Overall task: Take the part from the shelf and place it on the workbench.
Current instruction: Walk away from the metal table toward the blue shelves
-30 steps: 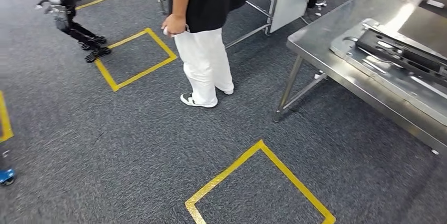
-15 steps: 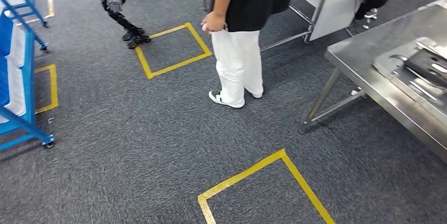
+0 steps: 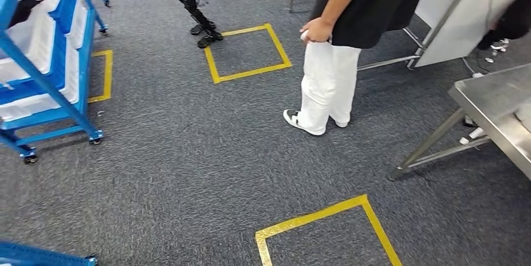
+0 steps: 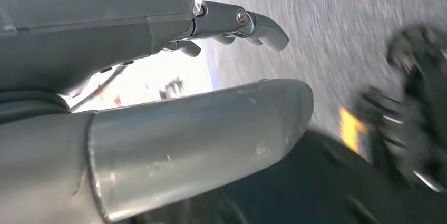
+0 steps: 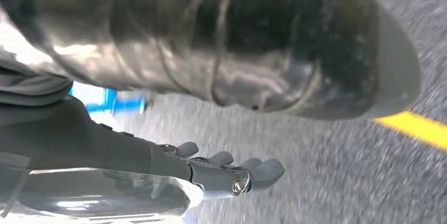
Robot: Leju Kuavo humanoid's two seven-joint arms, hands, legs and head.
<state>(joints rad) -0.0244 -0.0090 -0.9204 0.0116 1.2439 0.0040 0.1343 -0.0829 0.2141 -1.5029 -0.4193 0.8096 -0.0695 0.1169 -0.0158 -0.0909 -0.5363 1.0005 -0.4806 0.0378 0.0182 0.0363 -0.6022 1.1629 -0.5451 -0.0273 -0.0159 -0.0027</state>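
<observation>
In the head view a blue wheeled shelf (image 3: pixel 44 81) holding white bins (image 3: pixel 28 47) stands at the far left. Something dark (image 3: pixel 25 4) lies in an upper bin, too cut off to identify. The steel workbench (image 3: pixel 494 106) shows one corner at the right edge. My left hand (image 4: pixel 132 29) hangs over the grey carpet with its fingers (image 4: pixel 258 23) and thumb apart, holding nothing. In the right wrist view my right hand (image 5: pixel 211 174) also hangs with its fingers stretched out, and nothing is in it.
A person (image 3: pixel 329 84) in white trousers stands between shelf and workbench. Another robot's dark legs (image 3: pixel 197 3) stand at the back beside a yellow taped square (image 3: pixel 247 53). A second taped square (image 3: pixel 325 222) lies near me, a blue frame (image 3: pixel 37 255) at bottom left.
The camera has turned left: the blue shelf has come into the picture, the person and workbench have slid right, and the tray on the bench has left the frame.
</observation>
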